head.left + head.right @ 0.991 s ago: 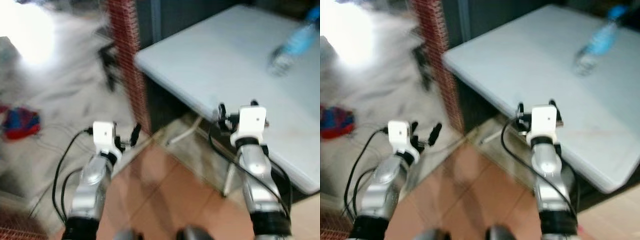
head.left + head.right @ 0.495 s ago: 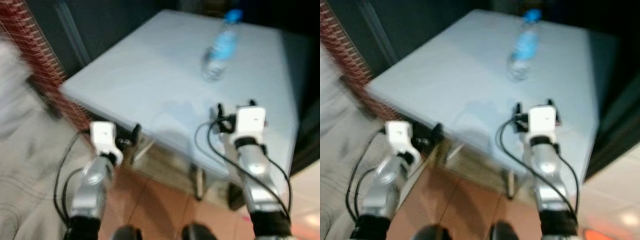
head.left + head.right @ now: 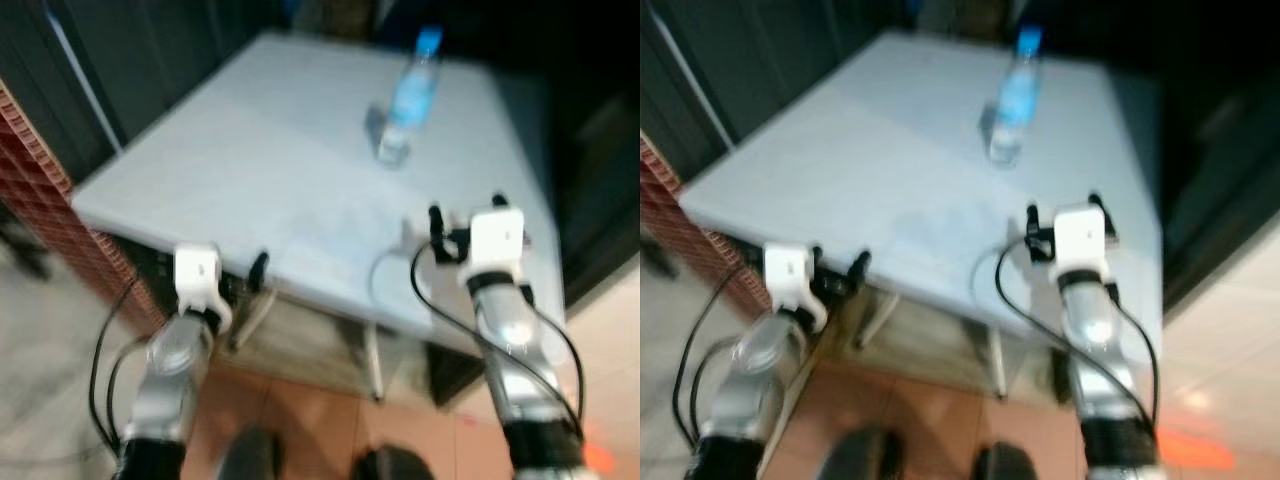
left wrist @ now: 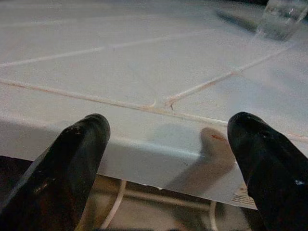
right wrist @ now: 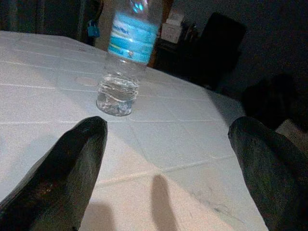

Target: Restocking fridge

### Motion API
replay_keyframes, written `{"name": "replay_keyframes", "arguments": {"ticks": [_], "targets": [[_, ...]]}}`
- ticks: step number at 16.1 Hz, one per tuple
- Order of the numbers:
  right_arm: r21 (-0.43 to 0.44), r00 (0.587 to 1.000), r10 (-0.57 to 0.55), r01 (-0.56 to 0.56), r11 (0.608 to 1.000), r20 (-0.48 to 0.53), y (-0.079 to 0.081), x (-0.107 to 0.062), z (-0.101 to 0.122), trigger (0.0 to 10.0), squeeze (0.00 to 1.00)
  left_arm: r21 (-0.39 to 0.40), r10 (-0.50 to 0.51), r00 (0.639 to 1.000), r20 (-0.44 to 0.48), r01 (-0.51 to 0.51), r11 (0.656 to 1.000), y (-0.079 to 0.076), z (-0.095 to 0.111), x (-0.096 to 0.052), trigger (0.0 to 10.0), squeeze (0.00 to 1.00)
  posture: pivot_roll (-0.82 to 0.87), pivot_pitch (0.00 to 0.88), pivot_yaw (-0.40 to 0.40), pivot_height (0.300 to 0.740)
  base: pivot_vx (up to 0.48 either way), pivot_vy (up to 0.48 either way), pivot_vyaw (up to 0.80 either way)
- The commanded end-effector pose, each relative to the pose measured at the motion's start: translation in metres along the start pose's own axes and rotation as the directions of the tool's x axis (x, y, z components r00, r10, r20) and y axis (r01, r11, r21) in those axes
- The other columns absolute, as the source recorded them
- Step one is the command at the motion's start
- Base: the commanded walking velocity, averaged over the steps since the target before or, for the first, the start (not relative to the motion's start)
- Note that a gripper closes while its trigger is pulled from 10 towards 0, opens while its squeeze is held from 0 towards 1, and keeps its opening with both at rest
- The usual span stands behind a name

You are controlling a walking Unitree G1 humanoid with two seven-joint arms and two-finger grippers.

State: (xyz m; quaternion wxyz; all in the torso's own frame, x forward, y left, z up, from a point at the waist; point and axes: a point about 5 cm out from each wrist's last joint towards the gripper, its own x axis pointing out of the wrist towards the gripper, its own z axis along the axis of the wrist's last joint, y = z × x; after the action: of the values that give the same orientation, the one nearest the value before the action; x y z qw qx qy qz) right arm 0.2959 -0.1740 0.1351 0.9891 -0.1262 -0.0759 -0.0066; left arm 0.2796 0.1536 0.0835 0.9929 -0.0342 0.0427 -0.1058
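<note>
Water bottle (image 3: 405, 95) upright on white worktop (image 3: 250, 170), upper centre.
Left tool (image 4: 163, 159) and right tool (image 5: 168, 159) both released, empty, at near edge.

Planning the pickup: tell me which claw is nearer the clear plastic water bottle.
Right. The right claw is over the white table, facing the clear plastic water bottle; the left claw is at the table's edge.

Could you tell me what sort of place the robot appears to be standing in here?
Probably a home's patio or utility area, though blur leaves it uncertain. A white folding table holds one water bottle, a red brick pillar stands at its left, and the floor is terracotta tile.
</note>
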Motion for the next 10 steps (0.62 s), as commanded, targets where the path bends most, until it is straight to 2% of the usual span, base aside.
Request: {"name": "replay_keyframes", "arguments": {"ticks": [1,2,4,5,7,10], "targets": [[-0.023,1.000,-0.005,0.006,1.000,0.021,-0.002,0.004,0.005,10.0,0.00,-0.014,-0.001,1.000,0.026,0.001,1.000,-0.004,0.004,0.001,10.0,0.00,0.02,0.080,-0.037,0.740,0.000,0.000,0.00],[-0.018,0.999,-0.016,0.017,1.000,0.041,0.000,0.009,0.010,10.0,0.00,-0.051,-0.033,0.999,0.036,0.035,0.998,-0.008,0.003,0.000,10.0,0.00,0.00,0.074,-0.009,0.740,0.000,0.000,0.00],[-0.010,0.996,-0.061,0.062,0.998,0.058,-0.004,0.011,0.013,10.0,0.00,-0.041,-0.051,0.998,0.038,0.053,0.998,-0.010,0.005,0.003,10.0,0.00,-0.01,0.063,0.016,0.740,0.000,0.000,-0.80],[-0.012,0.994,-0.055,0.056,0.998,0.094,-0.003,0.013,0.023,10.0,0.00,-0.042,-0.034,0.996,0.084,0.038,0.998,-0.006,0.015,0.007,10.0,0.00,-0.02,0.063,0.032,0.740,0.000,0.000,0.00],[-0.016,0.994,-0.064,0.065,0.998,0.090,-0.004,0.013,0.020,10.0,0.00,-0.054,-0.025,0.988,0.155,0.034,0.998,-0.005,0.029,0.015,10.0,0.00,-0.02,0.056,0.036,0.740,0.000,0.000,0.00],[-0.009,0.994,-0.085,0.085,0.996,0.071,-0.004,0.007,0.015,10.0,0.00,-0.055,-0.046,0.984,0.172,0.056,0.997,-0.013,0.029,0.016,10.0,0.00,-0.01,0.055,0.031,0.740,0.000,0.000,0.00]]}}
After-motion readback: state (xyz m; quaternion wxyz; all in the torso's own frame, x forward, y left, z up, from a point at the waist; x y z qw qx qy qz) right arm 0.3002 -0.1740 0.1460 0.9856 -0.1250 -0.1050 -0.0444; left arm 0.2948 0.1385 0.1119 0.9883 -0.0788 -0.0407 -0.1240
